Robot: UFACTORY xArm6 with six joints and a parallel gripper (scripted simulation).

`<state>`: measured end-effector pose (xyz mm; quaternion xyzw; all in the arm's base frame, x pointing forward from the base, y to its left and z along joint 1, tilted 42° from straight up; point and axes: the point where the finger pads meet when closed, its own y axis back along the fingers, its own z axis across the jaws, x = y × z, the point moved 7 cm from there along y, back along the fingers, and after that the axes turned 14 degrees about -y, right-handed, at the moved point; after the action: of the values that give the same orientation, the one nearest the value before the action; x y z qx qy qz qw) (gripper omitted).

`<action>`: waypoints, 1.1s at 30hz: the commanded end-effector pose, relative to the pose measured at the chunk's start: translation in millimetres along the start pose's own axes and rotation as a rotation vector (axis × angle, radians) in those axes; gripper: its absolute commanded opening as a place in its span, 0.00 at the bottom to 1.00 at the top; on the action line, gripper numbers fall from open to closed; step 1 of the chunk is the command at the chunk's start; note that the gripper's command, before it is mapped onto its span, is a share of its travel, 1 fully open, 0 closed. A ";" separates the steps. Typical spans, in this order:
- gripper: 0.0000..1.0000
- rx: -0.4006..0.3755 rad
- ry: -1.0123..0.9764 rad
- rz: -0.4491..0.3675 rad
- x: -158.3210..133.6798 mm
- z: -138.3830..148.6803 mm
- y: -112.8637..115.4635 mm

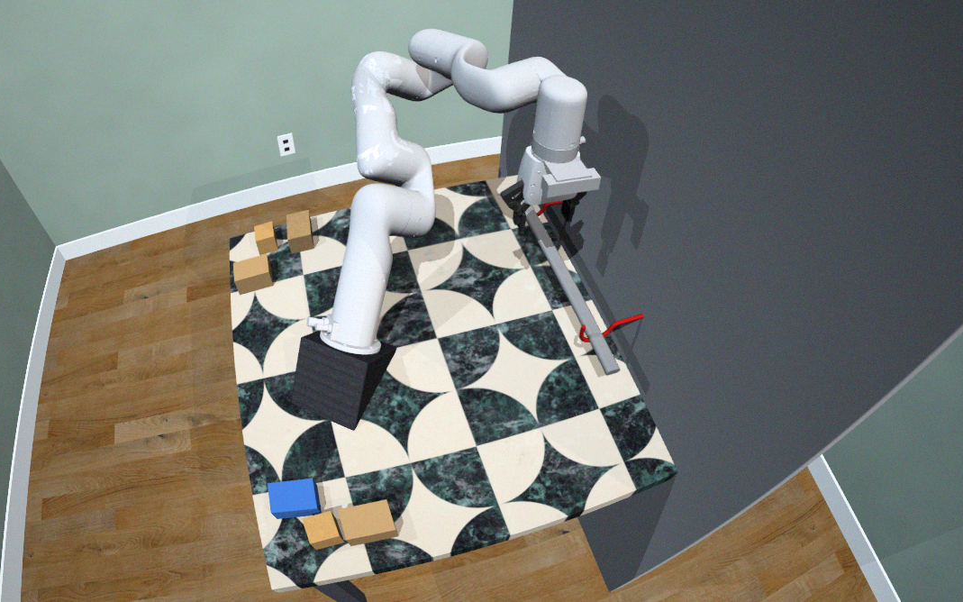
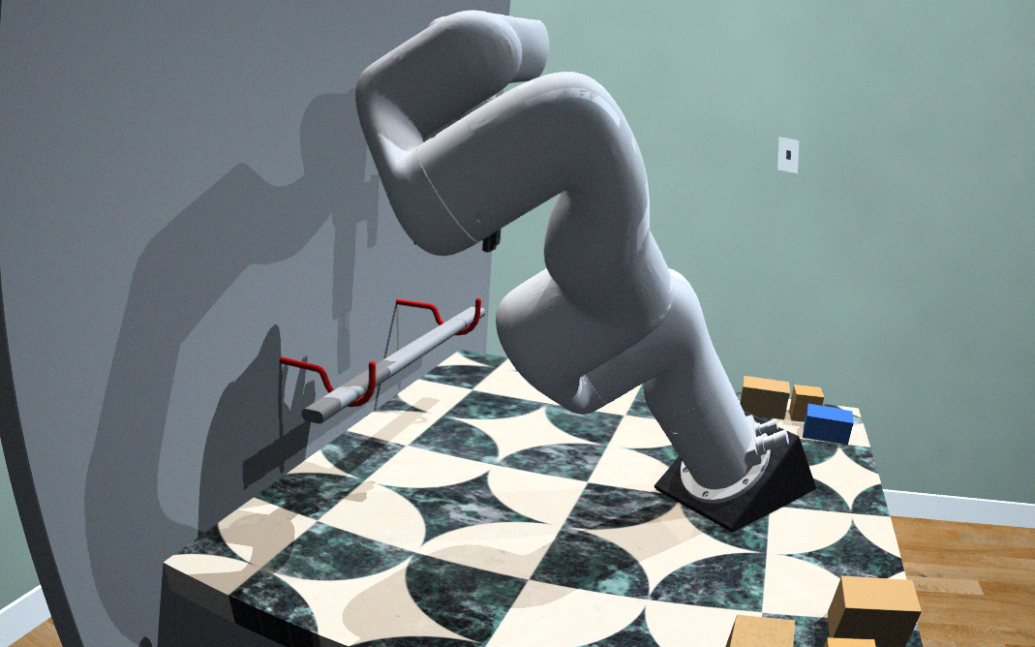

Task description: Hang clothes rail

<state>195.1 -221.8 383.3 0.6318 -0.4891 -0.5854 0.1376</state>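
The grey rail (image 2: 392, 365) is carried by two red hooks (image 2: 364, 385) on the wall. The pincer (image 1: 544, 205) is held wide open and empty above the rail's far end; tan blocks (image 1: 367, 521) and a blue block (image 1: 294, 497) are set at the table (image 1: 469, 418) edges

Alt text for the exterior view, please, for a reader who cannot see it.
A grey clothes rail lies across two red wall hooks on a grey panel, above a patterned table. The white arm bends toward the panel, hiding its tool.
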 end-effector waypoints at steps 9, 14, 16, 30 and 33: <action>1.00 0.002 0.001 0.002 3.5 13.9 9.9; 1.00 0.001 0.001 0.002 5.3 20.8 14.3; 1.00 0.001 0.001 0.002 5.9 23.5 16.1; 1.00 0.001 0.001 0.002 10.1 40.1 26.5; 1.00 0.001 0.001 0.002 11.1 44.2 29.2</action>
<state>146.9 -225.9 385.2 0.6318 -0.4891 -0.5854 0.1376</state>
